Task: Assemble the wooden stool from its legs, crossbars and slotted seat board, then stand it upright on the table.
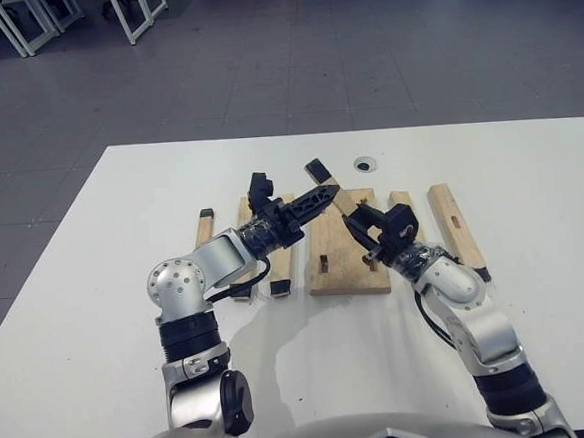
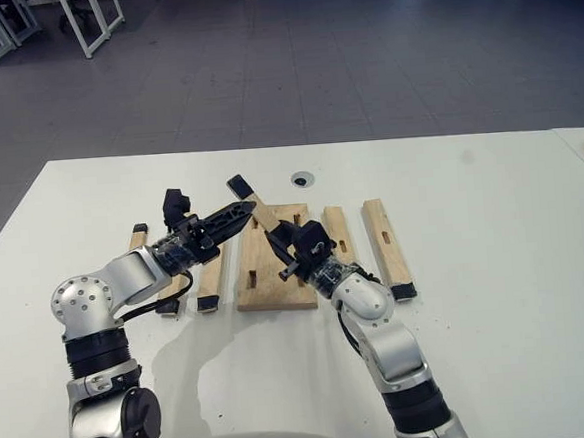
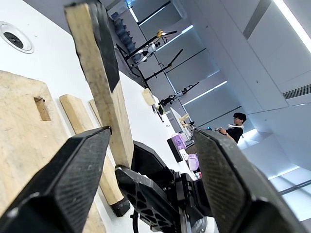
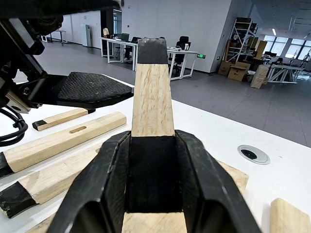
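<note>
While my right jaws clamp the leg (image 1: 341, 202) low, tilted over the board (image 1: 341, 274), my left jaws stand open astride its upper end (stiff, light wood, I judge): hold bare grain.

Raised leg (image 4: 153, 97) right at my left tool (image 1: 316, 197), jaws apart; loose legs (image 1: 458, 222) crowd both sides of the seat board (image 1: 348, 270); bare table (image 1: 548, 291) beyond.

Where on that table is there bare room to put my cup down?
Bare table lies right of the rightmost leg, left of the short leftmost piece, and in the far strip beside the cable hole. The middle is crowded: seat board flanked by legs, with left gripper and right gripper at the raised leg.
</note>
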You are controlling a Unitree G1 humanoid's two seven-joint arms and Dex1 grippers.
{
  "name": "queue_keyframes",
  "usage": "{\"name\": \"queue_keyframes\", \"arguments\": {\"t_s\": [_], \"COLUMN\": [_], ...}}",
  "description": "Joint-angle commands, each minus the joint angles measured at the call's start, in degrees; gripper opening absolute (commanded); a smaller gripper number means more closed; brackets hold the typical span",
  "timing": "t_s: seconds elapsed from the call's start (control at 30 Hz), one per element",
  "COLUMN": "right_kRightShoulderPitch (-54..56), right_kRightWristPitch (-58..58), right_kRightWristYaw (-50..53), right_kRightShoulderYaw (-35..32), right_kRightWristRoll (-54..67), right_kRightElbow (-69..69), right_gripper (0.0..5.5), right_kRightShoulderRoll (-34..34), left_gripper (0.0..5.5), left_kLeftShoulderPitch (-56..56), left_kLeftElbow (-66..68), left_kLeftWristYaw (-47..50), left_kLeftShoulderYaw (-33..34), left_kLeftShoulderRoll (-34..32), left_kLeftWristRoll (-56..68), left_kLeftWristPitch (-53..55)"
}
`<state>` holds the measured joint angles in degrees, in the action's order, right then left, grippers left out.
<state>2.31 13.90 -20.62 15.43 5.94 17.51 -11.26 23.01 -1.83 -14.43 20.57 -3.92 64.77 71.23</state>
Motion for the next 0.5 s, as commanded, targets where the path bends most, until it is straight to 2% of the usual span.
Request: {"name": "queue_keyframes", "arguments": {"t_s": [0.03, 0.23, 0.33, 0.5], "right_kRightShoulderPitch": [-1.74, -1.03, -2.22, -3.02], "right_kRightWristPitch": [1.09, 1.97, 2.16, 2.26], "right_kRightWristYaw": [0.11, 1.39, 0.79, 0.53], "right_kRightShoulderYaw": [2.71, 1.53, 2.66, 3.75], "right_kRightWristRoll": [-0.76, -1.18, -1.48, -1.92], "right_kRightElbow": [1.80, 0.97, 1.58, 1.84], "right_gripper": [1.28, 1.28, 1.28, 1.28], "right_kRightShoulderRoll": [0.91, 1.03, 0.99, 0.95], "left_gripper": [3.11, 3.11, 3.11, 2.22], "left_kLeftShoulderPitch": [1.80, 0.87, 2.00, 4.06], "left_kLeftElbow": [1.59, 2.04, 4.38, 6.54], "left_kLeftWristYaw": [0.62, -0.34, 1.53, 4.56], "left_kLeftShoulderYaw": [-1.17, -3.37, -1.64, 0.99], "left_kLeftShoulderRoll": [-1.19, -2.63, -1.54, -0.31], "left_kLeftWristRoll": [-1.77, -3.62, -2.97, -0.42], "left_kLeftWristPitch": [-1.69, -2.90, -3.91, -4.30]}}
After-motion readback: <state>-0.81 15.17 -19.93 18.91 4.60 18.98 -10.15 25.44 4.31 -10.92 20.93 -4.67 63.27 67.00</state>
